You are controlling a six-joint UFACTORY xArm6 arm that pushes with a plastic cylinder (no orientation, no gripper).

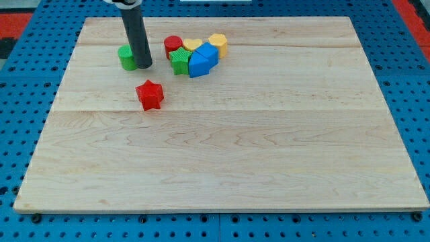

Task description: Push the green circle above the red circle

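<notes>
Rod comes down from the view's top edge, dark and slightly tilted; my tip (145, 66) sits on the wooden board (228, 161), touching the right side of the green circle (125, 57). No hand or jaws on this rig, only the bare rod, so nothing is grasped. Green circle lies near the board's top left, partly hidden behind the rod, to the view's left of the cluster and apart from it. Red circle (173, 46) stands at the cluster's left end, the rod between it and the green circle. Cluster, packed tight: green star (179, 62) just below the red circle and touching it; blue block (203, 60), shape unclear, pressed against the star's right side; yellow block (192, 45) behind them, mostly hidden; second yellow block (218, 44), many-sided, at the right end. Red star (150, 94) alone, below the tip toward the view's bottom, well clear of the cluster
</notes>
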